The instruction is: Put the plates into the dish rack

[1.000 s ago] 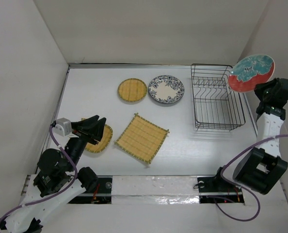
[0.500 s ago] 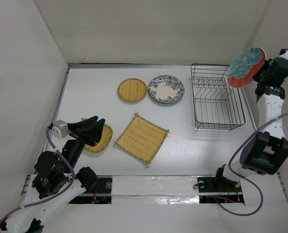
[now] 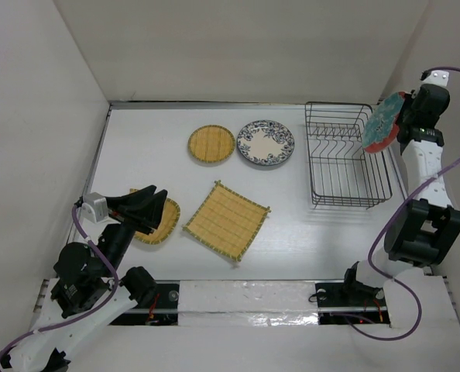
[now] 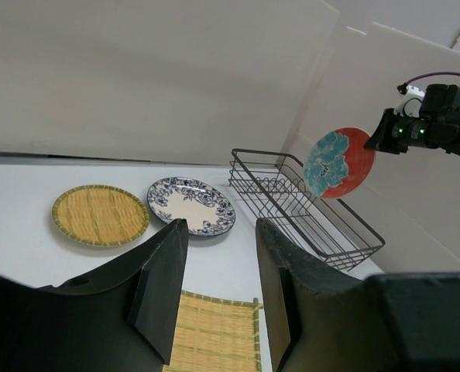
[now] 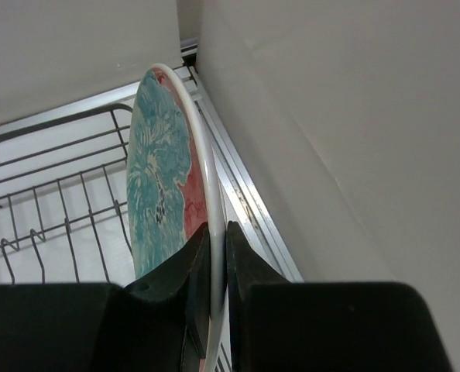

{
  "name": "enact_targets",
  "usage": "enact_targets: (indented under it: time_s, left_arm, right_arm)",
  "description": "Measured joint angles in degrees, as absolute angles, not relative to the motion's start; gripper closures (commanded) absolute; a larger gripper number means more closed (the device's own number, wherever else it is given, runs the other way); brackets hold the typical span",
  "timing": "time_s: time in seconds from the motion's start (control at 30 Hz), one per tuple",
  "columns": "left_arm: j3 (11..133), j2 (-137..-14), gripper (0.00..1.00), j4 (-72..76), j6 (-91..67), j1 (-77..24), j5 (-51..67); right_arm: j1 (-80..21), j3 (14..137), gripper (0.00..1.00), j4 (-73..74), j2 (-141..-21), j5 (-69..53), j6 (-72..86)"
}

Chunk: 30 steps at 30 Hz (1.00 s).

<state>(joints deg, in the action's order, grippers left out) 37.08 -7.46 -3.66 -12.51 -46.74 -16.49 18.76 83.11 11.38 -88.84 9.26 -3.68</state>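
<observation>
1. My right gripper point(image 5: 214, 256) is pinched tight on the rim of the teal plate point(image 5: 162, 178). One finger sits on each face, and the plate stands on edge, nearly upright.
2. In the top view the plate hangs at the upper right of the frame, above the far right corner of the dish rack point(image 3: 346, 155) and close to the side wall point(image 5: 331, 155).
3. Here is what the move turns on. From my right fingers the rack lies down and to the left of the frame, with its upright dividers running along its floor. I judge the plate's edge has to line up with a gap between two dividers before I lower it.
4. The right arm is plainly the nearer one to the rack. The left arm is well apart, at the lower left.
5. The rack has no plate in it yet, only bare wire.
6. My left gripper point(image 4: 221, 287) is partly open with nothing between its fingers. It hovers over the near bamboo disc point(image 3: 164, 225).
7. Flat on the table point(image 3: 292, 232) are the square mat point(image 3: 227, 220) at centre, with the far bamboo disc point(image 3: 211, 143) and the floral plate point(image 3: 266, 142) side by side behind it.
8. The risk, as I judge it, is the rim clipping the rack's top wire on the way down.
</observation>
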Motion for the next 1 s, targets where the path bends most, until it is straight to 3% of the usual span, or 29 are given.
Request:
enact_targets:
  time_s: [0.4, 1.0]
  left_arm:
    - [37.1, -7.5, 0.62, -3.7, -12.5, -46.7, -16.8]
    - [37.1, -7.5, 0.62, -3.7, -12.5, -46.7, -16.8]
  right_arm:
    - [11.4, 90.3, 1.0, 11.1, -97.1, 16.3, -14.5]
    - [10.8, 85.0, 1.0, 7.2, -98.1, 12.8, -18.3]
